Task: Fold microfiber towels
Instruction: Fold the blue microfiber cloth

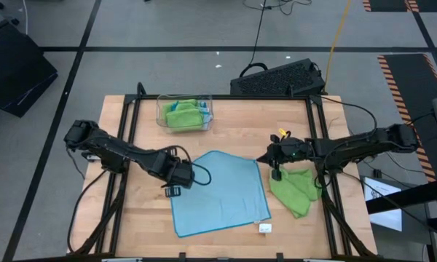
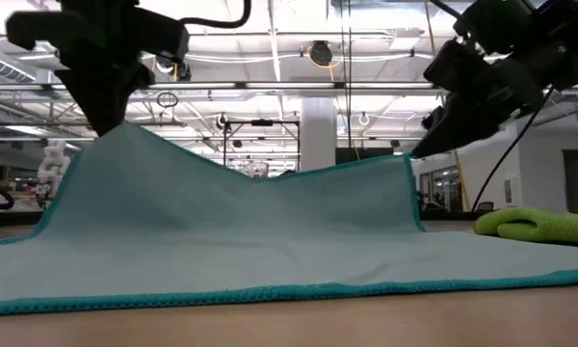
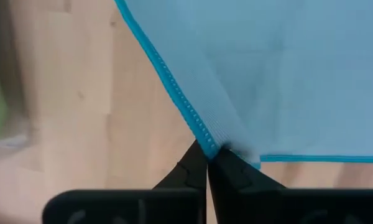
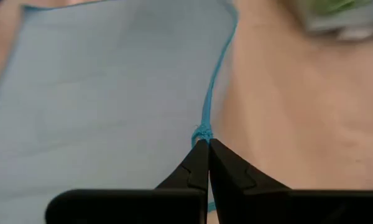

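Observation:
A light blue microfiber towel (image 1: 222, 193) lies spread in the middle of the table, its near edge (image 2: 270, 294) flat on the wood and its two far corners raised. My left gripper (image 1: 189, 177) is shut on the far left corner and shows in the low view (image 2: 111, 125). My right gripper (image 1: 262, 159) is shut on the far right corner and shows in the low view (image 2: 416, 152). A crumpled lime green towel (image 1: 295, 189) lies on the table to the right of the blue one. My left gripper pinches the towel's far left corner (image 3: 210, 144) between its two fingertips, at the teal hem. The corner is lifted off the table, and the cloth slopes down from it to the table. My right gripper pinches the teal hem of the towel's right edge (image 4: 202, 132) by the far right corner, bunched between its two fingertips. That corner is lifted a little, lower than the left one. The cloth sags between the two held points.
A clear plastic tray (image 1: 162, 116) with green towels inside stands at the far left of the table. A small white tag (image 1: 265, 228) lies by the blue towel's near right corner. A black keyboard-like case (image 1: 277, 78) sits beyond the far edge.

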